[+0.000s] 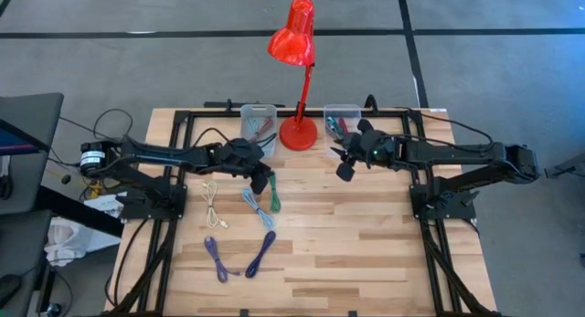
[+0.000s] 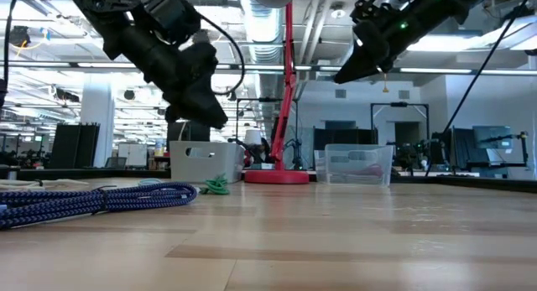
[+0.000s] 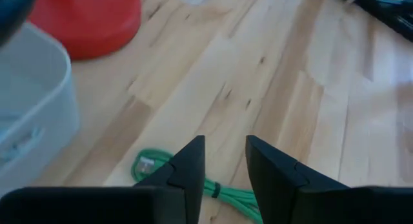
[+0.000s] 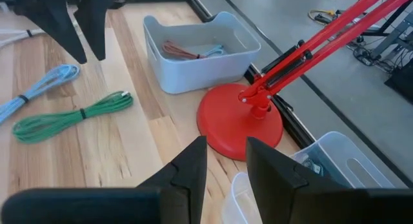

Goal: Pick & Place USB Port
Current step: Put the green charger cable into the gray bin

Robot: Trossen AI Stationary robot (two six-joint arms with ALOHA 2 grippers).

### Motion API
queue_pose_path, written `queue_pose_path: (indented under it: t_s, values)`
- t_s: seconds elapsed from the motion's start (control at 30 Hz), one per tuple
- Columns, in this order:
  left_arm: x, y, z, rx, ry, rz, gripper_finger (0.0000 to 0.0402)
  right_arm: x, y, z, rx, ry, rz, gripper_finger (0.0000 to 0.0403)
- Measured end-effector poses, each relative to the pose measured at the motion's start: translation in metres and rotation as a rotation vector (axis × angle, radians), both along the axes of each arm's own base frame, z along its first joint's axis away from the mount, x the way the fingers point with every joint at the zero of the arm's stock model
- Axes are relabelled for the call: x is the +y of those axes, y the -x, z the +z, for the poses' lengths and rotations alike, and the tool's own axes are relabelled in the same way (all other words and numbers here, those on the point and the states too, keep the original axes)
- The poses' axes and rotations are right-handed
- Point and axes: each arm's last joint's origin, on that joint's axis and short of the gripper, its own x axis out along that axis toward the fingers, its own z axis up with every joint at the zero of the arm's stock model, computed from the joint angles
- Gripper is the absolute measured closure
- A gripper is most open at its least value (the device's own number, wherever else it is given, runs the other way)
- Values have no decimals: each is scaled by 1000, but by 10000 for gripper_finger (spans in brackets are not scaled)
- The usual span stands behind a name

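Observation:
A coiled green cable (image 1: 274, 200) lies flat on the wooden table; it also shows in the left wrist view (image 3: 222, 190) and the right wrist view (image 4: 71, 114). My left gripper (image 1: 266, 180) hangs well above it, toward its far end, its fingers (image 3: 187, 162) a little apart and empty. My right gripper (image 1: 345, 168) hovers high over the table near the right clear bin (image 1: 341, 119), its fingers (image 4: 190, 162) a little apart and empty. Both grippers show raised off the table in the low view, the left (image 2: 205, 115) and the right (image 2: 346, 73).
A light blue cable (image 1: 256, 207), a cream cable (image 1: 212, 200) and two purple cables (image 1: 239, 258) lie on the table. The left clear bin (image 1: 259, 125) holds cables. A red desk lamp's base (image 1: 298, 132) stands between the bins. Bare wood lies right of centre and near.

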Motion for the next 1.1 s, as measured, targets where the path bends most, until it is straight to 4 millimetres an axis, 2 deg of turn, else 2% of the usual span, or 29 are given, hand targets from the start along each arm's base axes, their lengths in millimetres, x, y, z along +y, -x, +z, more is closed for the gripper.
queue_pose_path:
  t_s: [0.3,0.47,0.6,0.8,1.1]
  values:
    - [-10,-10,-16,42,201,38,228,-1,1,-1,38,29,16,302]
    - [-23,-13,-18,49,323,8,214,-2,2,-2,61,51,24,302]
    - [-31,-13,-19,52,359,31,215,-1,2,-3,68,53,27,302]
    - [-31,-15,-24,65,363,106,234,-1,2,-3,70,54,28,302]
    - [-26,-49,-36,140,364,104,259,-6,5,-6,109,45,8,302]
